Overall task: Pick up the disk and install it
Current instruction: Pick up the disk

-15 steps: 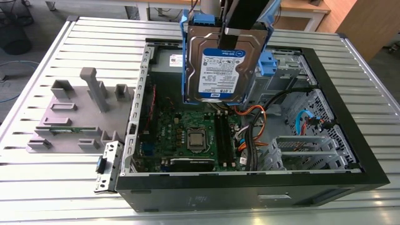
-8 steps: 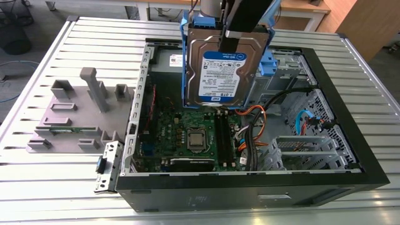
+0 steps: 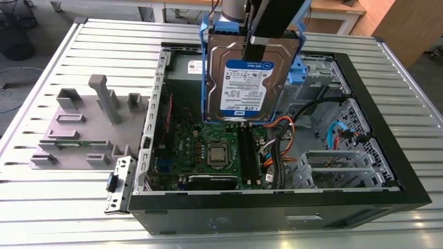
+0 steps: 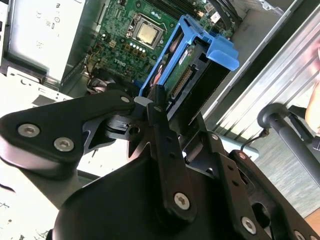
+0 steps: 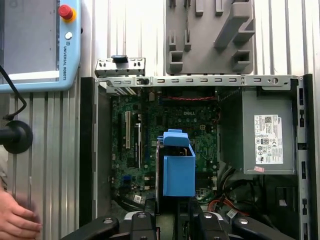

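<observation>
Nearest me, the black computer case (image 3: 277,210) lies open on the slatted metal table (image 3: 41,218), its motherboard (image 3: 207,150) facing up. Above that board hangs the gripper (image 3: 252,50), fingers clamped on the disk (image 3: 239,85). The disk stands upright in mid-air with its label facing out and is clear of the case.

The second wrist view shows the disk's connector end. The first wrist view, looking down, shows a grey power supply box (image 5: 265,132) in a case corner, a teach pendant (image 5: 40,45) beside the case, and a person's hand (image 5: 17,220) near the table's edge.

A grey fixture plate (image 3: 83,124) sits beside the case, toward the exterior view's left. Past the table's far edge stands wooden furniture (image 3: 408,26).
</observation>
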You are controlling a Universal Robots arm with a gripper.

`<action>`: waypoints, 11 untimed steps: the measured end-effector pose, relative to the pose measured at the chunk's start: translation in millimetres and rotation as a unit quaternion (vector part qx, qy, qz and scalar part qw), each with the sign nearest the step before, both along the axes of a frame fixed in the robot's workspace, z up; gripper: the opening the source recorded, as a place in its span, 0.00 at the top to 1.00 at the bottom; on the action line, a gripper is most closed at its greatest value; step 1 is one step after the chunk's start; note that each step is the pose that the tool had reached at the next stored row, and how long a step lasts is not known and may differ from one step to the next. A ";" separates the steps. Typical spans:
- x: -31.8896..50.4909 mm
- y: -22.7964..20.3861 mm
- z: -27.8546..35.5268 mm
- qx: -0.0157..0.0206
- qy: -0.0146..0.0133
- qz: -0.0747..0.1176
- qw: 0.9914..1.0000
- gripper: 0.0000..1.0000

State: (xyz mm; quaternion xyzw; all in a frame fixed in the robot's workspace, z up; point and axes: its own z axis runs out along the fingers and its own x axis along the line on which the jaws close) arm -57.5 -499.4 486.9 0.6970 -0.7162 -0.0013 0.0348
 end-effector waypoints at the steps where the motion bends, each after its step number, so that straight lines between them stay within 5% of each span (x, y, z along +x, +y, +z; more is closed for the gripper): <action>1: 0.0 -0.3 -0.1 -0.001 0.000 0.000 1.000 0.65; 11: 0.0 -2.7 -0.1 -0.004 0.000 0.000 1.000 0.65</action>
